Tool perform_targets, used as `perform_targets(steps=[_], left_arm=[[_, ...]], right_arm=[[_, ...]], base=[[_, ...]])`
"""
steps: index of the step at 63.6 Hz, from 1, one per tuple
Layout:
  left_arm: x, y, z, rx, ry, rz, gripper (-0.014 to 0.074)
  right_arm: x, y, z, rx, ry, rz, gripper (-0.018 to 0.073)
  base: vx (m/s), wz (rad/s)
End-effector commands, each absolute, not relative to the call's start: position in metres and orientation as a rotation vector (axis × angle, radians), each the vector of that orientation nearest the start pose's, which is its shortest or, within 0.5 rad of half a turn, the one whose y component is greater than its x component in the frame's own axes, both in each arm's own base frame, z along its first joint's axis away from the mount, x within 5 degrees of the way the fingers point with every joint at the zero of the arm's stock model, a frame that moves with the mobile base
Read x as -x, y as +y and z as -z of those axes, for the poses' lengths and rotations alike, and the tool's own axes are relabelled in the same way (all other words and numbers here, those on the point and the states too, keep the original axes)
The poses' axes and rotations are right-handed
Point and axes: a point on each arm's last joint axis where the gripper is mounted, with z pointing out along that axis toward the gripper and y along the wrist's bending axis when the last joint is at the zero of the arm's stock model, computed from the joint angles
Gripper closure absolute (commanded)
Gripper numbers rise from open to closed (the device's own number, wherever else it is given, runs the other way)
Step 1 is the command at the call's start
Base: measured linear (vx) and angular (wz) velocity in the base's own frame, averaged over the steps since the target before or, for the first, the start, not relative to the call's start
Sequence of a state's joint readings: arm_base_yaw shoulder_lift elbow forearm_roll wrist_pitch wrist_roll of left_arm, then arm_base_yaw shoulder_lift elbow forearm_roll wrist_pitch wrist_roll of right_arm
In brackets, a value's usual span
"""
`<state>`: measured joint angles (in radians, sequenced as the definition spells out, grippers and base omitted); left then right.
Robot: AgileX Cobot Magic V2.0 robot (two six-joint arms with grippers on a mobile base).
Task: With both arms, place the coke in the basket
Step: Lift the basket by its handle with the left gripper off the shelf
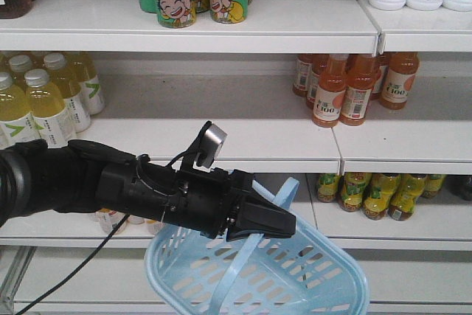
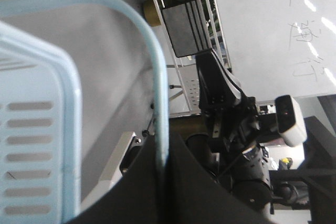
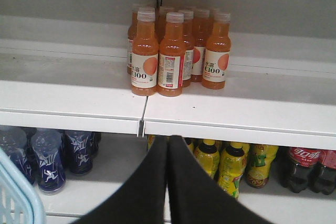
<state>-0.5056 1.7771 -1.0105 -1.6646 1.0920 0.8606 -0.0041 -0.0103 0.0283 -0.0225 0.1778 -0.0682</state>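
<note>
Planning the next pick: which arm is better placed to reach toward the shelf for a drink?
Right, most likely. The left gripper has its jaws shut on the basket handle, so it is occupied. The right gripper holds nothing, jaws shut, and faces the shelf of bottles.

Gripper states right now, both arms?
Left gripper: shut on thin handle of light blue slotted plastic basket.
Right gripper: shut, empty.
</note>
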Motion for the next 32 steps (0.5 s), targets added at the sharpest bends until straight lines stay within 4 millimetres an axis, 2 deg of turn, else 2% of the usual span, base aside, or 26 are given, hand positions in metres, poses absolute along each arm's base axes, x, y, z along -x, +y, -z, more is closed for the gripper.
perform_targets(steps=[1,32], left_arm=[[-0.2612,-0.2367,-0.2632,-0.279,2.198,2.011,0.0604],[-0.2612,-0.2366,-0.2625,-0.284,2.205,2.0,0.0604]], right_arm=[[-0.0561,-0.0008,-0.1926,0.073,1.603,0.09,0.0569],[-0.0561,-0.0008,-0.1926,0.073,1.603,0.09,0.0569]], base=[[0.0,0.0],[0.0,0.0]])
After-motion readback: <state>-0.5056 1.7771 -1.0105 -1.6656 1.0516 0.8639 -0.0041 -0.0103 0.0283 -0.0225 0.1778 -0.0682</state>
